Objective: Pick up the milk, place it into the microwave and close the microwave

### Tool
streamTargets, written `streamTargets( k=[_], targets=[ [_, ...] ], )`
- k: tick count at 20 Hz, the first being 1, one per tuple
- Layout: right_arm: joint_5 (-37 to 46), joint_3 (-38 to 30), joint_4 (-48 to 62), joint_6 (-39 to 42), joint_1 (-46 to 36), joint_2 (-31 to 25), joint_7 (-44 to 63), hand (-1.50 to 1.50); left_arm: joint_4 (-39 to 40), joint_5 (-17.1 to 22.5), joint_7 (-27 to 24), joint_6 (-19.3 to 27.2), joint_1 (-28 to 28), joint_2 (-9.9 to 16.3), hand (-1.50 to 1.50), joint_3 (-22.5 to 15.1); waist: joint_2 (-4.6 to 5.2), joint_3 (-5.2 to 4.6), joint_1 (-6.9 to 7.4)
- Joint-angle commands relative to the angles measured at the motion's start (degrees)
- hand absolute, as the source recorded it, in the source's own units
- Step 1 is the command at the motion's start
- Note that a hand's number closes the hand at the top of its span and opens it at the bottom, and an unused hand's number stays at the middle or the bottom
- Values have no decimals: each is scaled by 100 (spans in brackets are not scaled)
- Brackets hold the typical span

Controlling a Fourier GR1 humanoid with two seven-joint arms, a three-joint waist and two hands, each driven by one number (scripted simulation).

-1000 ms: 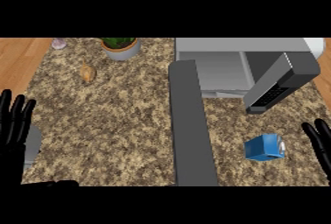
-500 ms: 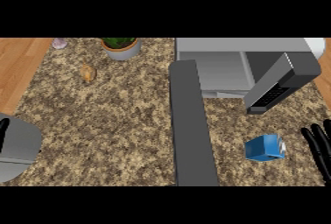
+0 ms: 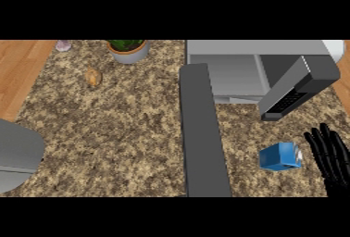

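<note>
The milk [image 3: 280, 157] is a small blue carton lying on the speckled counter at the lower right. My right hand [image 3: 330, 155] is just to its right, fingers straight and open, a small gap away from the carton. The microwave [image 3: 236, 69] stands at the back right with its cavity showing, and its door [image 3: 298, 86] swung open toward the front on its left side. A grey object [image 3: 17, 152] shows at the left edge; my left hand is out of view.
The open microwave door, a long dark grey bar [image 3: 202, 134], runs front to back down the counter's middle, left of the milk. A potted plant [image 3: 128, 49], a small brown object [image 3: 93, 77] and a pinkish item [image 3: 63, 45] sit at the back left.
My right hand has moved left toward the milk. My left hand has dropped out of view, and the grey object at the left edge is now uncovered.
</note>
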Motion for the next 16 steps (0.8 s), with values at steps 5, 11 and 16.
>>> streamTargets(
  k=[5,11,16],
  targets=[
    [-52,-695,1248,-48,-426,-123,-504,-150,30,618,-96,-609,308,132,-150,670,2,-1,13],
    [218,-999,2519,-35,-455,-196,-1618,-150,15,353,33,-613,184,-34,-150,587,4,0,1],
    [243,-1222,3267,127,-594,-407,-2063,-150,-174,514,152,-734,245,-131,-150,768,3,-1,-2]
  ],
)
